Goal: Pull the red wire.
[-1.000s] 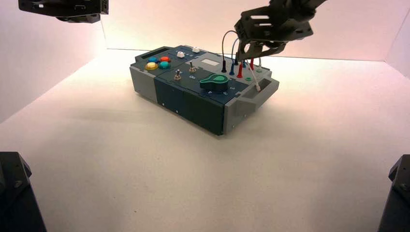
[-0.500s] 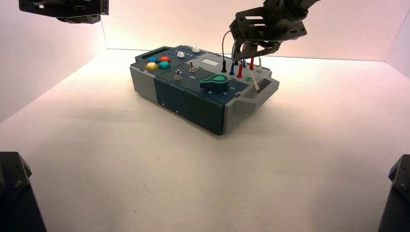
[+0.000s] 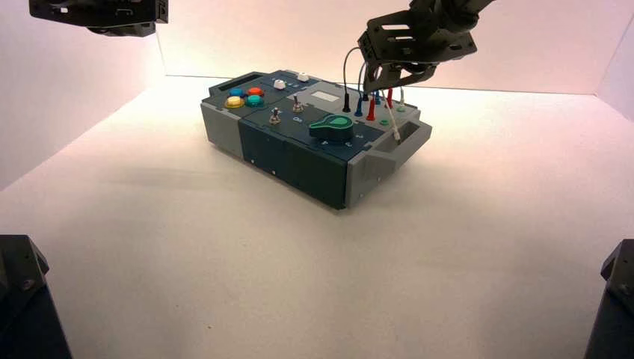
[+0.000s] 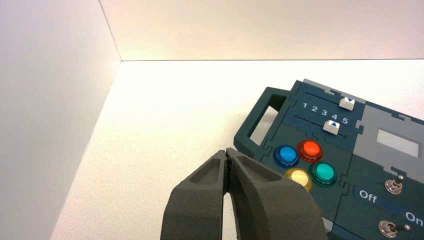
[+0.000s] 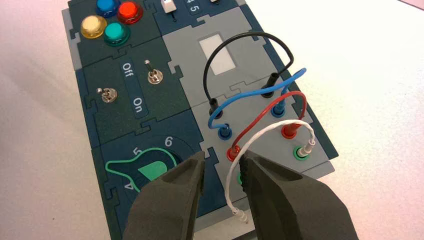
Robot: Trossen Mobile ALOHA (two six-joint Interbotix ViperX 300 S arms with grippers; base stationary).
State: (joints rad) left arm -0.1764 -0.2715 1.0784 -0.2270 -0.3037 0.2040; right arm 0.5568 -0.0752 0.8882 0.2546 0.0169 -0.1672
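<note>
The red wire [image 5: 233, 152] arcs between two red plugs, both seated in the grey panel of the box [image 3: 299, 153]; the far plug [image 5: 289, 131] stands beside a green socket. In the high view the red plugs [image 3: 371, 111] stand upright under my right gripper [image 3: 392, 78]. In the right wrist view the right gripper [image 5: 222, 159] hovers open above the panel. The near red plug shows just past its fingertips, and nothing is held. A white wire [image 5: 229, 185] runs through the gap between the fingers. My left gripper [image 4: 227, 152] is shut and empty, parked high at the far left [image 3: 97, 15].
Black [image 5: 250, 36] and blue [image 5: 250, 94] wires loop behind the red one. The white wire's one end sits in a green socket [image 5: 301, 151]; its other end [image 5: 241, 215] lies loose at the box edge. A green knob [image 5: 150, 171], two toggle switches and coloured buttons lie beside the panel.
The right gripper has shifted slightly left above the plugs, then held still. The wires and the left arm have not moved.
</note>
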